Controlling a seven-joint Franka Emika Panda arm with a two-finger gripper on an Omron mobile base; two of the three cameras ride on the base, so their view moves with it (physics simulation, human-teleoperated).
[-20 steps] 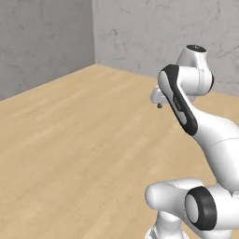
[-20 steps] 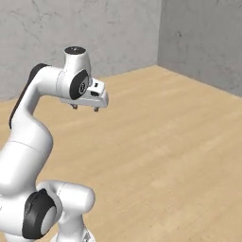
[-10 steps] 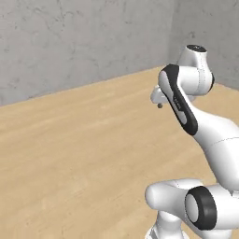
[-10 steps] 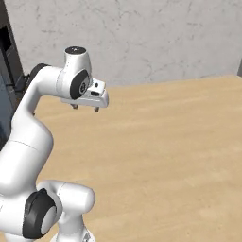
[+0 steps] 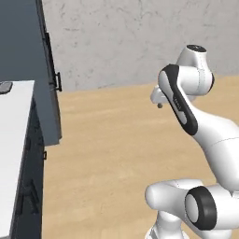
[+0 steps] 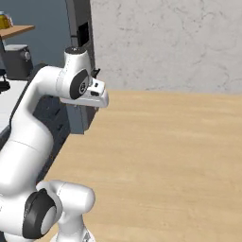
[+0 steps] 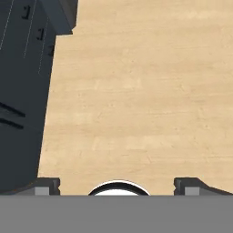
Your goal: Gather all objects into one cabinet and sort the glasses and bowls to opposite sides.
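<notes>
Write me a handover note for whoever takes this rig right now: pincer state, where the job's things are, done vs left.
Pincer: open, empty, aimed down at bare wood floor.
Cups and bowls: none identifiable in these views.
Surroundings: dark slate-blue cabinetry and a white counter sit to the arm's left, grey wall ahead.
Done: nothing evident.
Left: find the cups and bowls, gather them in one cabinet, glasses on one side, bowls on the other.

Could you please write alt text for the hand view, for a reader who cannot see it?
The open, empty gripper looks down on a light wooden floor, its two dark fingertips rising far apart at the bottom. Dark slate-blue cabinetry with small black handles runs along the left side.
</notes>
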